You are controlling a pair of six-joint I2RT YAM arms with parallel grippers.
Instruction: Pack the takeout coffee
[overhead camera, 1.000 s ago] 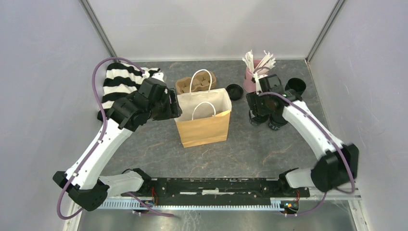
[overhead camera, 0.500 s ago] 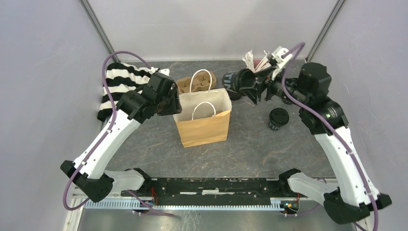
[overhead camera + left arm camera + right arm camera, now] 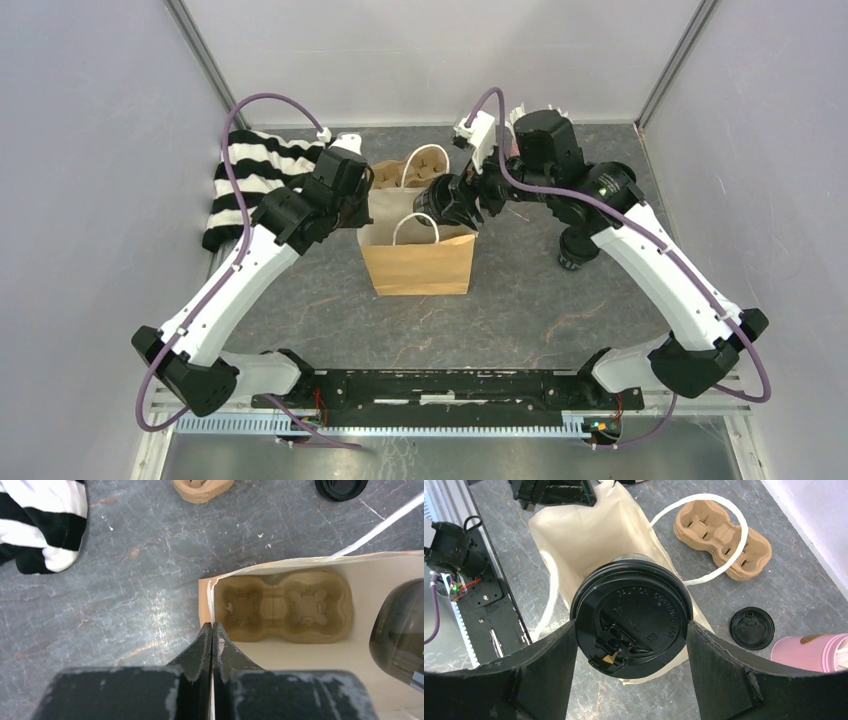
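Observation:
A black lidded takeout coffee cup (image 3: pixel 631 605) hangs tilted over the open mouth of the brown paper bag (image 3: pixel 420 265), with my right gripper (image 3: pixel 631 630) shut on its sides just below the lid. In the left wrist view the same cup (image 3: pixel 400 630) shows at the bag's right side. A brown pulp carrier tray (image 3: pixel 282 605) lies on the bag's floor. My left gripper (image 3: pixel 212 627) is shut on the bag's left wall, thin paper pinched between its fingers. A second black lidded cup (image 3: pixel 578 247) stands on the table to the right.
Behind the bag lies another pulp tray (image 3: pixel 724 530). A loose black lid (image 3: pixel 751 628) and a pink cup (image 3: pixel 809 652) sit to the bag's back right. A black-and-white striped cloth (image 3: pixel 250 175) lies at the back left. The bag's white handles (image 3: pixel 704 572) arch around the cup.
My right arm lifted one cup off the table and carried it left over the bag. The left gripper moved in slightly and closed on the bag's left wall.

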